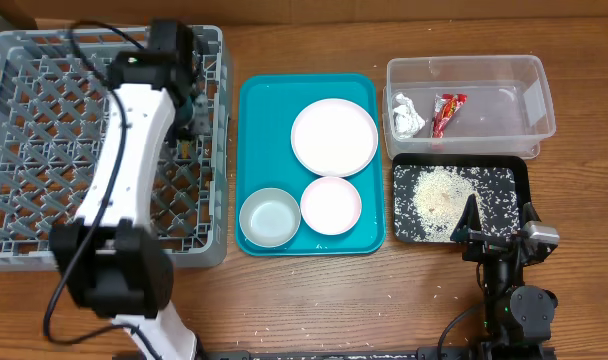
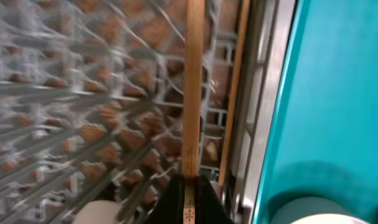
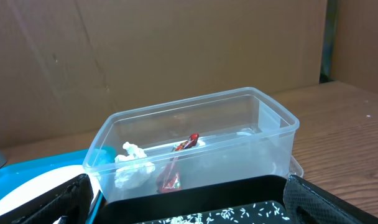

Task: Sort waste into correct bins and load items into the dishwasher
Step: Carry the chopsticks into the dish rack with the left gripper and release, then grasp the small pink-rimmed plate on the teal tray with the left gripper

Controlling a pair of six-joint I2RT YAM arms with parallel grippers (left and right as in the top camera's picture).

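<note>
My left gripper [image 1: 191,112] [image 2: 190,185] is shut on a wooden chopstick [image 2: 191,93], held over the right side of the grey dish rack [image 1: 44,130]. A second chopstick [image 2: 236,74] lies along the rack's wall. A white rounded thing [image 2: 99,213], perhaps the cup, shows partly below. Two white plates [image 1: 333,137] [image 1: 331,204] and a steel bowl [image 1: 270,217] sit on the teal tray [image 1: 259,100]. The clear tub [image 1: 504,75] [image 3: 263,134] holds the tissue [image 1: 405,115] [image 3: 132,167] and red wrapper [image 1: 446,112] [image 3: 174,177]. Rice [image 1: 442,192] lies in the black tray [image 1: 519,175]. My right gripper [image 1: 499,228] [image 3: 189,202] is open and empty at the black tray's front edge.
The wooden table [image 1: 404,290] in front of the black tray is clear of rice. A brown cardboard wall [image 3: 145,56] stands behind the tub. The left arm [image 1: 129,160] stretches across the rack.
</note>
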